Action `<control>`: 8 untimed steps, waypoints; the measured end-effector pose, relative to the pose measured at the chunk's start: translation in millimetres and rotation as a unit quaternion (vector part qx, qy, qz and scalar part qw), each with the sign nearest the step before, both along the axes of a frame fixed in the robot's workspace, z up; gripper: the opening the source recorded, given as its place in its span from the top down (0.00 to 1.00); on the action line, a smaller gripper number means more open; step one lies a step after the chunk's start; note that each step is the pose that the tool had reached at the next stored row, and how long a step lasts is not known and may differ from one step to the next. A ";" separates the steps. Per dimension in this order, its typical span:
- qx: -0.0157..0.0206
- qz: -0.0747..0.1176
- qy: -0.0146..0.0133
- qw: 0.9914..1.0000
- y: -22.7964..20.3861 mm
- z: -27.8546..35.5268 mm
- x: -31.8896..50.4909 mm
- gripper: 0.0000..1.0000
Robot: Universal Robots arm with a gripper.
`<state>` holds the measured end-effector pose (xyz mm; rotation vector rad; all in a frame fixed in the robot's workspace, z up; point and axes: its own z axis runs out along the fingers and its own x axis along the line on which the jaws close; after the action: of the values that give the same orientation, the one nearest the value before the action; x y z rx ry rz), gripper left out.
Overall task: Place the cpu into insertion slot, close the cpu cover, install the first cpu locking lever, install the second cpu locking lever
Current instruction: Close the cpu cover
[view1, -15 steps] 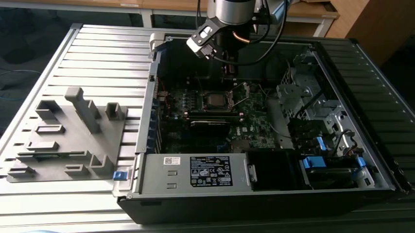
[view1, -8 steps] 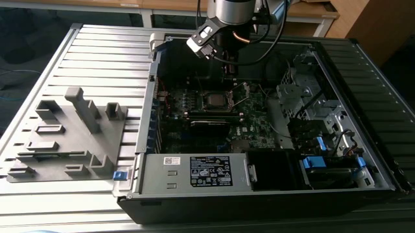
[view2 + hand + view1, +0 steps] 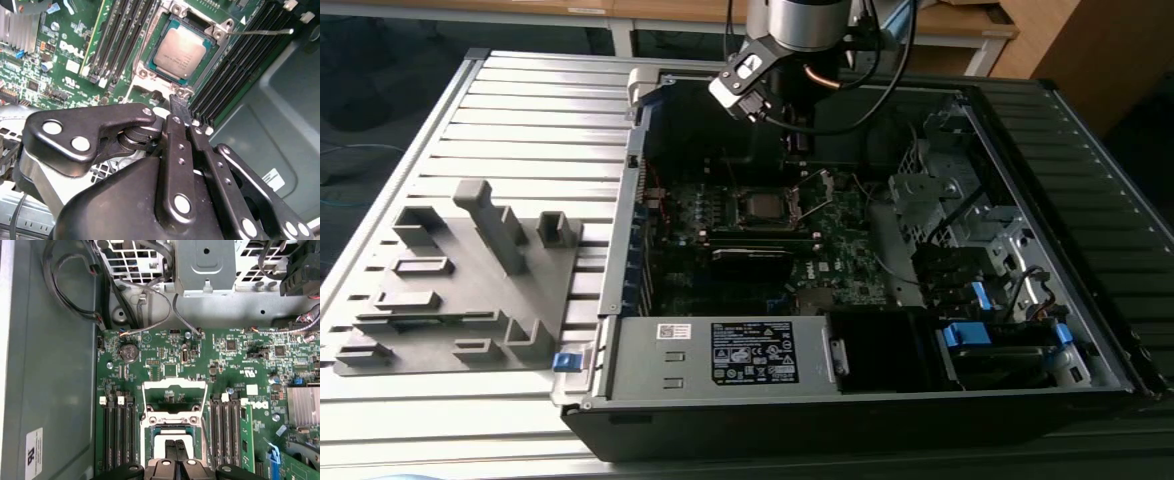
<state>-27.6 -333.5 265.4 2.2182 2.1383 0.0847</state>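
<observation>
The tool [image 3: 180, 107] was clenched on nothing, tips just beside the cpu [image 3: 179, 52]. The cpu lay flat in its slot on the green motherboard [image 3: 165, 352], mid-frame in the exterior view. Beyond it, the cpu cover [image 3: 174, 385] stood open.

Both wrist views close above motherboard [image 3: 30, 70] [image 3: 240, 360]
</observation>
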 end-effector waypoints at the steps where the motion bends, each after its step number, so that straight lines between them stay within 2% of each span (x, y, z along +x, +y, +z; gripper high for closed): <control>1: 0.000 0.000 0.000 1.000 0.1 -0.1 1.4 0.89; 8: 0.000 0.000 0.000 1.000 0.6 -0.8 12.1 0.89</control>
<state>-15.5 -332.9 264.6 2.2183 2.1383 0.0846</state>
